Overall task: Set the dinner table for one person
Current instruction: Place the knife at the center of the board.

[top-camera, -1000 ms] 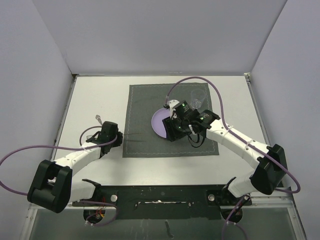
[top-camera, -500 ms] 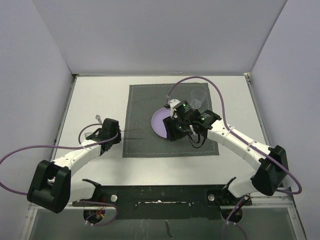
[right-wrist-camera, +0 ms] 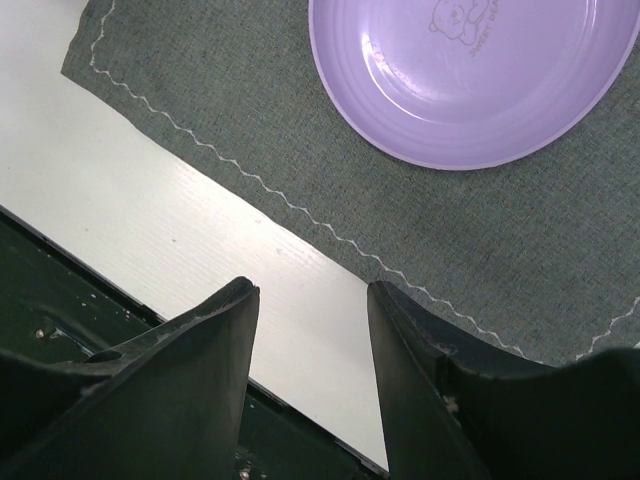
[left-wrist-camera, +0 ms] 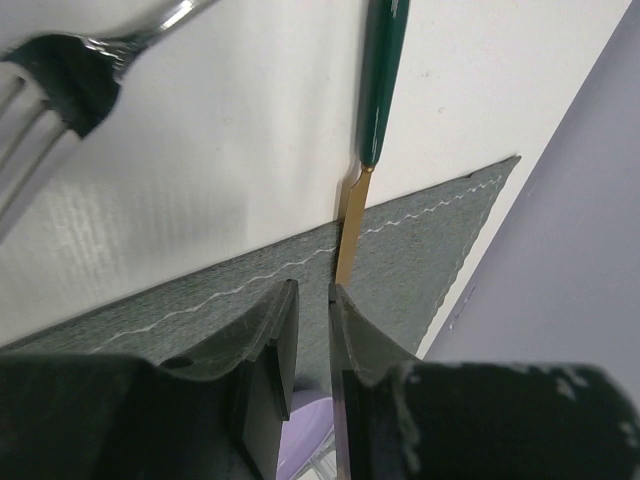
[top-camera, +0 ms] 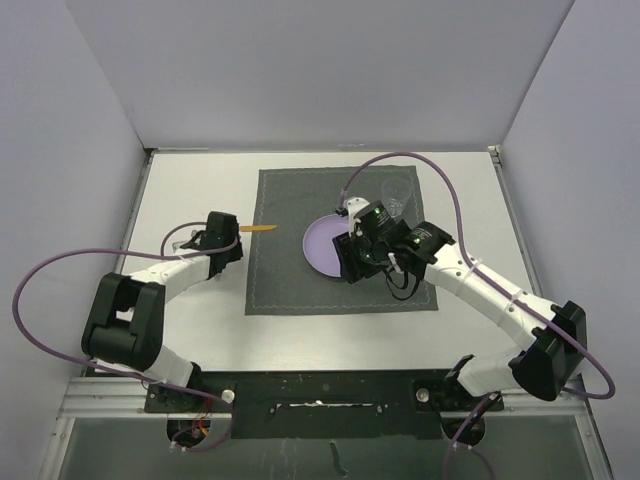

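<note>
Overhead view of two robot arms working on a white dinner table (top-camera: 200, 190) that spans the whole floor of a grey-walled booth and carries everything else. A dark grey placemat (top-camera: 290, 290) lies at its centre, with a lilac plate (top-camera: 322, 245) on it and a clear glass (top-camera: 397, 195) near the mat's far right corner. The left tool (left-wrist-camera: 312, 292) is at the mat's left edge with its jaws a narrow slit apart. A utensil with a green handle and thin gold stem (left-wrist-camera: 370, 130), probably a knife, lies flat below and beyond that slit. The stem lines up with one finger but is clear of both, so the utensil is not pinched. The utensil crosses the mat's stitched border, handle over bare table, stem over cloth. A silver fork (left-wrist-camera: 60, 80) lies on the bare table close by. The right tool (right-wrist-camera: 310, 290) hovers spread and empty over the mat's near edge, just beside the plate. The risks are these. If the left tool brushes the stem with a finger, the utensil may drag crooked or slide off the mat. A wide swing by that arm could knock the fork. A careless move by the right arm could shove the plate or tip the glass.
</note>
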You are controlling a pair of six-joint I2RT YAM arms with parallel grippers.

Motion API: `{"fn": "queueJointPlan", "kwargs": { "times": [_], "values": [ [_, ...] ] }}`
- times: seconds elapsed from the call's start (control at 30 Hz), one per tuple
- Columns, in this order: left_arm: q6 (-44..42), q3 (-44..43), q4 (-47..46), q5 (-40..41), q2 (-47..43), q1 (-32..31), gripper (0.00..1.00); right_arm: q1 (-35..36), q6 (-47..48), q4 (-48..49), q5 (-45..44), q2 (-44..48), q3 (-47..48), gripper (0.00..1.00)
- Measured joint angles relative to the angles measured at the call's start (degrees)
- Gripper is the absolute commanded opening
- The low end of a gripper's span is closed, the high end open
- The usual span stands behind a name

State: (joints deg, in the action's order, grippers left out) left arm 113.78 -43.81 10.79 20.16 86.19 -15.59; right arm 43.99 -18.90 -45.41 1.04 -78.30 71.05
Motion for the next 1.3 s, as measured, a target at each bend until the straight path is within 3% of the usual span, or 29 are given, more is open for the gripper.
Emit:
{"fn": "queueJointPlan", "kwargs": {
  "times": [0.27, 0.4, 0.47, 0.6, 0.8, 0.9, 1.07, 1.17, 1.3],
  "values": [
    [-1.9, -3.5, -3.5, -1.4, 2.8, 1.2, 0.18, 0.0, -0.3, -1.6, -0.9, 1.8, -0.4, 0.49],
    [-8.9, -5.3, -3.8, -1.7, 2.4, 4.3, 0.19, 0.0, -0.7, -1.1, -0.4, 1.5, -0.4, 0.49],
    [-16.5, -7.3, -3.4, -2.2, 2.0, 7.1, 0.24, 0.2, -0.8, -0.6, 0.1, 0.5, -0.3, 0.48],
    [-36.7, -16.2, -3.0, -7.0, 2.2, 13.6, 0.62, 1.5, -0.9, -0.2, 0.5, -2.6, 0.1, 0.49],
    [-65.9, -42.0, 2.9, -24.1, 13.9, 21.6, 0.66, 3.2, -0.9, -0.2, 0.9, -3.5, 1.0, 0.49],
    [-78.9, -53.7, 13.8, -28.4, 21.6, 21.5, 0.67, 3.5, -0.8, -0.5, 1.0, -3.6, 2.3, 0.49],
    [-97.9, -64.7, 34.0, -27.8, 28.9, 16.3, 0.66, 3.7, 0.3, -1.4, 1.0, -4.0, 4.0, 0.48],
    [-106.9, -66.6, 41.4, -24.4, 29.0, 11.5, 0.63, 3.7, 0.7, -2.3, 1.0, -4.1, 4.0, 0.48],
    [-118.7, -63.8, 42.9, -18.0, 27.8, 5.6, 0.65, 3.7, 1.0, -2.6, 1.0, -4.1, 3.3, 0.48]
  ]
}}
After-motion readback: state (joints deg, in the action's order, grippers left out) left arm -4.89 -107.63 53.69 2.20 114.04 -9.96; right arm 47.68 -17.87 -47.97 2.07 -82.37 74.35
